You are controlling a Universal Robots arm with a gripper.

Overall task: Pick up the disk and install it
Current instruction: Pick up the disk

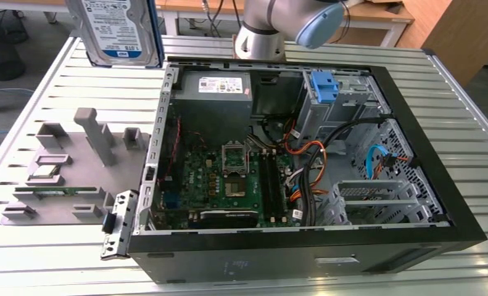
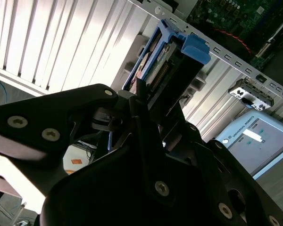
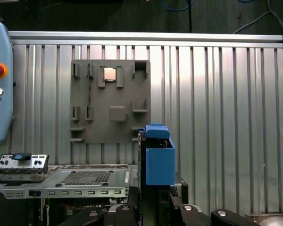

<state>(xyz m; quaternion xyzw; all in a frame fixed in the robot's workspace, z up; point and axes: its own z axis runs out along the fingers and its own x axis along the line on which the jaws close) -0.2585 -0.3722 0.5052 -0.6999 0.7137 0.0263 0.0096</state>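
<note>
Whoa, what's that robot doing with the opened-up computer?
A robot arm is working at an open computer case that lies on a slatted metal table. Its gripper is shut on the disk, a silver hard drive with blue rails, and holds it in the air outside the case. The disk is not yet installed. A grey parts tray sits on the table beside the case.

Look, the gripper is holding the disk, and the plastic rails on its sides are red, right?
No. The gripper holds the disk, but the plastic rails on its sides are blue, not red; the second wrist view shows it.
</note>
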